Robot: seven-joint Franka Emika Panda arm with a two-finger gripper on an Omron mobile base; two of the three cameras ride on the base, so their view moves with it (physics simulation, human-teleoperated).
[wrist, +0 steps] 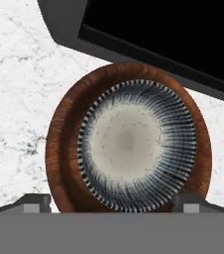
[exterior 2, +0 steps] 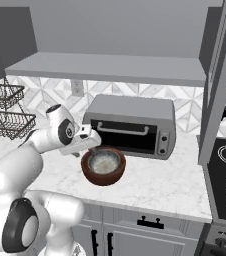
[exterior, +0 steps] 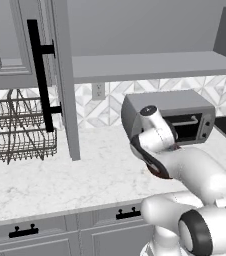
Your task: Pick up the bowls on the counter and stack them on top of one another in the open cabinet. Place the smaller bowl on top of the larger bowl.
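While nested, two bowls: one smaller bowl, one larger bowl.

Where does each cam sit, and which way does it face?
Left base view: behind-left of the arm, facing the open cabinet and toaster oven; arm at lower right.
Right base view: behind-right, facing the same oven; arm at lower left, open gripper over the stacked bowls.
Hand view: looks down on the smaller bowl inside the larger bowl; fingertips at the bottom.
Both base views share counter, oven, shelf.
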